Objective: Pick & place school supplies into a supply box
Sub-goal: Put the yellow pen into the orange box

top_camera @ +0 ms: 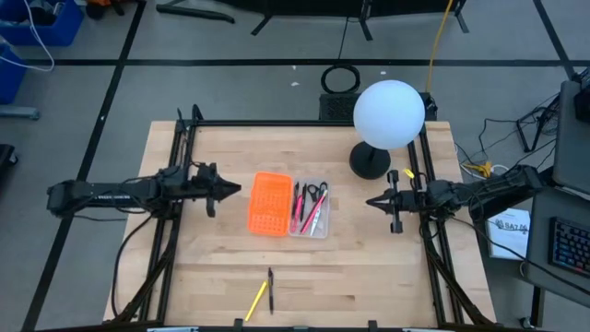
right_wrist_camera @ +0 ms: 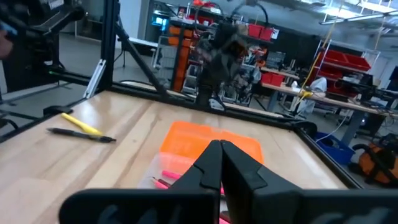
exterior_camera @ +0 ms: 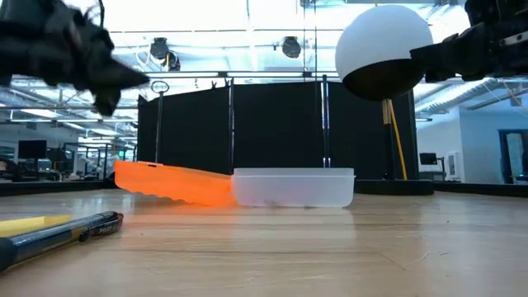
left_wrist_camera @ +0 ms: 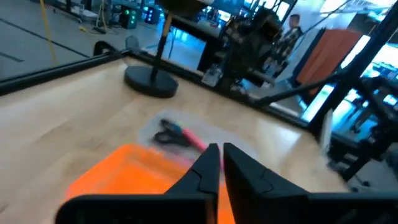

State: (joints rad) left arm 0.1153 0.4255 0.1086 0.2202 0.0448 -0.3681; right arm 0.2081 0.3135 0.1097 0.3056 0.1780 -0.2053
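The clear supply box [top_camera: 310, 209] sits mid-table and holds pink and red pens and the black-handled scissors [top_camera: 317, 192]; they also show in the left wrist view [left_wrist_camera: 176, 135]. A yellow pencil [top_camera: 255, 301] and a black pen [top_camera: 271, 290] lie flat near the table's near edge. My left gripper [top_camera: 232, 190] hovers shut, left of the orange piece. My right gripper [top_camera: 372, 201] hovers shut, right of the box. Both are above the table and touch nothing.
An orange perforated piece [top_camera: 269, 204] lies next to the box's left side, and in the low view [exterior_camera: 169, 182] it is tilted. A lamp with a white globe [top_camera: 389, 113] and a dark base [top_camera: 370, 161] stands at the far right. Bare wood lies around the pencil and pen.
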